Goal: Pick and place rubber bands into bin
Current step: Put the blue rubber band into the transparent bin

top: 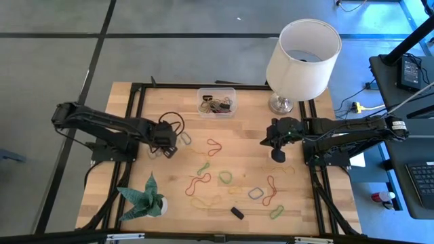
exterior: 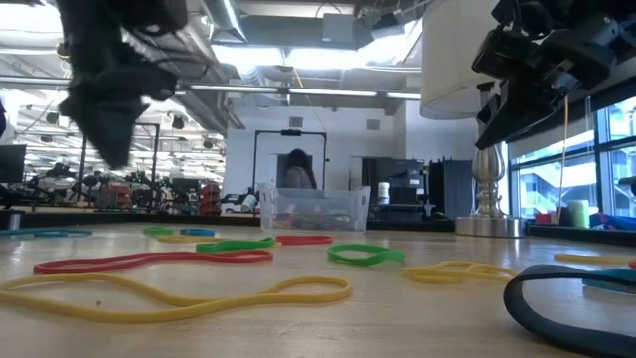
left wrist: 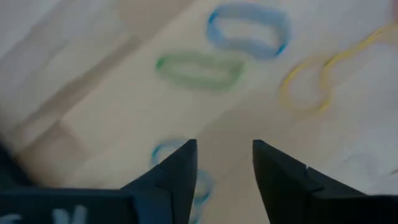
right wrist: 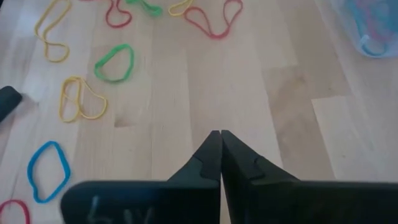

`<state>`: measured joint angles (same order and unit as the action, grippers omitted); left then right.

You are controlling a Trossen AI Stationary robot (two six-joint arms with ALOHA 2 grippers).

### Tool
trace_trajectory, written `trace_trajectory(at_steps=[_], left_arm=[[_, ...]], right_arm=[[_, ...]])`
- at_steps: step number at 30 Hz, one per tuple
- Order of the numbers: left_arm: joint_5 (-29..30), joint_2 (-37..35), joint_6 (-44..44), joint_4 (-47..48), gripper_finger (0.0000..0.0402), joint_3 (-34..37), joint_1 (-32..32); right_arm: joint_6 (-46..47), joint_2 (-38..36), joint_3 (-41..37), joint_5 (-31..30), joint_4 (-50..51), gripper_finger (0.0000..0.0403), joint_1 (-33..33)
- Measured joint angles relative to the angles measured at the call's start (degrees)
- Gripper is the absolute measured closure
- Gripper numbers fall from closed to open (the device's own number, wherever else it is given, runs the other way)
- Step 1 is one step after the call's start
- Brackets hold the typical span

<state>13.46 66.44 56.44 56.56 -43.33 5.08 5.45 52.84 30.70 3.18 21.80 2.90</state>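
Left gripper [left wrist: 224,168] parted, right gripper [right wrist: 220,155] closed.

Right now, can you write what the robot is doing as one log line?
left tool: open, above rubber bands | right tool: shut, empty, over bare table | bin: holds some bands

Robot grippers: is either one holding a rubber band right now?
No. The left gripper is open over the table with nothing between its fingers, and the right gripper is shut on nothing.
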Motion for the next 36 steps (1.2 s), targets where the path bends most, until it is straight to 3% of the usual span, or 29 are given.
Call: trace_trajectory(at_steps=[6, 10, 27, 31, 36], left_arm=[[-4.1, 6.1, 2.0, 5.6, 0.0245, 0.0, 0.0], [-5.0, 10.6, 3.5, 4.7, 0.0244, 0.0, 0.0], [-18.7, 29.0, 3.4, 2.0, 0.0247, 0.5, -3.3], [-20.1, 29.0, 3.6, 1.5, 0.0275, 0.6, -4.0], [-20.5, 28.2, 2.1, 1.0, 0.0363, -0.3, -4.5]], right_arm=[[0.0, 0.0, 0.0, 0.1, 0.4, 0.0397, 0.0], [0.0, 0.0, 0.0, 0.1, 0.4, 0.0397, 0.0], [1.8, 0.0, 0.0, 1.5, 0.5, 0.0397, 0.0], [2.3, 0.0, 0.0, 1.5, 0.4, 0.0397, 0.0], [3.3, 0.0, 0.0, 1.5, 0.2, 0.0397, 0.0]])
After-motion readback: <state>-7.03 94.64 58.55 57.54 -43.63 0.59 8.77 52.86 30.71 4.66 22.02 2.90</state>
